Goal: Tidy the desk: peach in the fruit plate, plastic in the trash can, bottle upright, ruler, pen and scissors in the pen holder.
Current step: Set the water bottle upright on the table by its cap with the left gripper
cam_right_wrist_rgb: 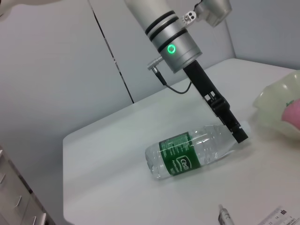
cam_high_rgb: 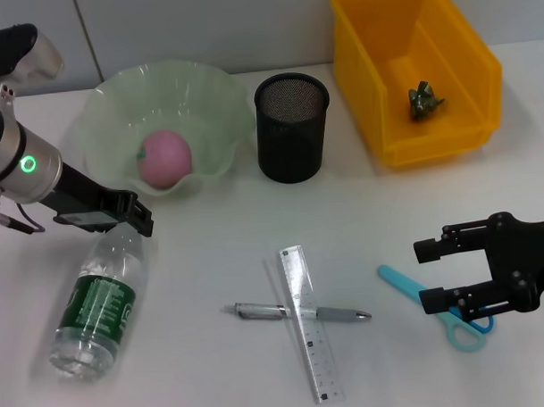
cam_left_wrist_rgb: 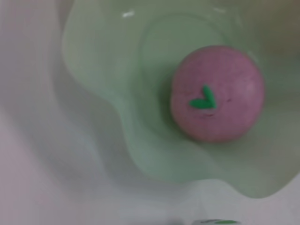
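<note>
A clear bottle [cam_high_rgb: 97, 308] with a green label lies on its side at the front left; it also shows in the right wrist view [cam_right_wrist_rgb: 187, 152]. My left gripper [cam_high_rgb: 134, 217] is low at the bottle's neck end, and the cap is hidden under it. A pink peach [cam_high_rgb: 165, 160] sits in the green fruit plate [cam_high_rgb: 108, 102]. A crumpled green plastic [cam_high_rgb: 425, 100] lies in the yellow bin [cam_high_rgb: 384, 83]. A clear ruler [cam_high_rgb: 310, 323] lies across a pen [cam_high_rgb: 258, 311]. My right gripper [cam_high_rgb: 433, 274] is open well above the blue scissors [cam_high_rgb: 395, 280].
The black mesh pen holder [cam_high_rgb: 292, 127] stands upright between the plate and the bin. The left wrist view shows the peach [cam_left_wrist_rgb: 215, 93] in the plate [cam_left_wrist_rgb: 117, 70] close up. The table's front edge is near the bottle and the ruler.
</note>
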Motion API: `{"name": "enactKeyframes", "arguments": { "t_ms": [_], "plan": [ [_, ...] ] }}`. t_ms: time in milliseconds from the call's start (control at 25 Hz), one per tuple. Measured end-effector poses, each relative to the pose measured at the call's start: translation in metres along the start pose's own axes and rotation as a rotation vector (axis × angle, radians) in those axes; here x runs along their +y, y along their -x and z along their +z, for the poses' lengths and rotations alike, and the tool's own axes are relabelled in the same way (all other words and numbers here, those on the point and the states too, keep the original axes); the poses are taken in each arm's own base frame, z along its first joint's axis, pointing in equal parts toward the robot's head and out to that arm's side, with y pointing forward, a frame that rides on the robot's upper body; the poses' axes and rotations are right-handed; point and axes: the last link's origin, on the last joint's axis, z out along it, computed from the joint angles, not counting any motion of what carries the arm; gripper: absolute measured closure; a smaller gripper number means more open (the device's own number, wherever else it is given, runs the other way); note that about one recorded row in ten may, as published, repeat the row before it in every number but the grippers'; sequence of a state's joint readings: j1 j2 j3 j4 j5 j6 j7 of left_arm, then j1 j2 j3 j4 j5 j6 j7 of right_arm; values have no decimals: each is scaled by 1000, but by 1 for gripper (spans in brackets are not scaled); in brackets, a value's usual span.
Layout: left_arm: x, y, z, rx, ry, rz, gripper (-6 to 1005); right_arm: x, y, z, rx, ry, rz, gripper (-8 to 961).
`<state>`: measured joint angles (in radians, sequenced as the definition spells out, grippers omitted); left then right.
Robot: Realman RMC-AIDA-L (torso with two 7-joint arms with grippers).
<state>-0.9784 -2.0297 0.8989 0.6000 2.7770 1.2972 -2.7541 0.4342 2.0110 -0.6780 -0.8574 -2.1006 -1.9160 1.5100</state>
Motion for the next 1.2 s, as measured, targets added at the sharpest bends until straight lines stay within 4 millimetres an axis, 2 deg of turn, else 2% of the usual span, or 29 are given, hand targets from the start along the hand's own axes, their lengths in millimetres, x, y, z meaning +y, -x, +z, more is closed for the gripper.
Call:
{"name": "enactKeyframes", "arguments": {
  "t_ms": [400,1080,1200],
  "plan": [
    [15,-6,-24,27,86,53,554,-1,2,1,-3,1,-2,226],
    [15,-5,-73,80,195,148,556,-4,6,2,-2,-4,1,227],
    [16,-4,-76,76,197,161,556,-4,7,3,-1,3,7,227]
  ]
}}
